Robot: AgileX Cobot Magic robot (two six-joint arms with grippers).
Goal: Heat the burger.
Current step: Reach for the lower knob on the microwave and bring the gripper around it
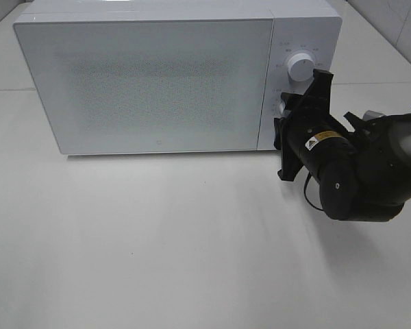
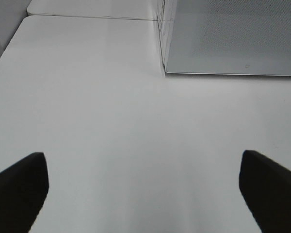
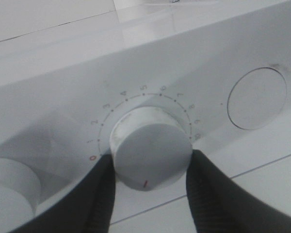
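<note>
The burger is hidden; the white microwave (image 1: pixel 157 82) stands with its door closed. My right gripper (image 1: pixel 292 113) reaches to the control panel and is shut on the lower dial (image 3: pixel 150 150). Its two dark fingers (image 3: pixel 103 194) press on opposite sides of that white knob. A numbered scale arcs around the knob, and a red mark shows on the knob's rim facing the camera. My left gripper (image 2: pixel 143 165) hangs open over bare white table (image 2: pixel 102 111), holding nothing, near the microwave's left corner (image 2: pixel 165 53). It does not show in the exterior high view.
A second white knob (image 1: pixel 300 66) sits above the held one on the panel. A round button (image 3: pixel 257 97) lies beside the dial. The right arm's black body (image 1: pixel 356 171) hangs over the table in front of the panel. A table seam runs behind the microwave.
</note>
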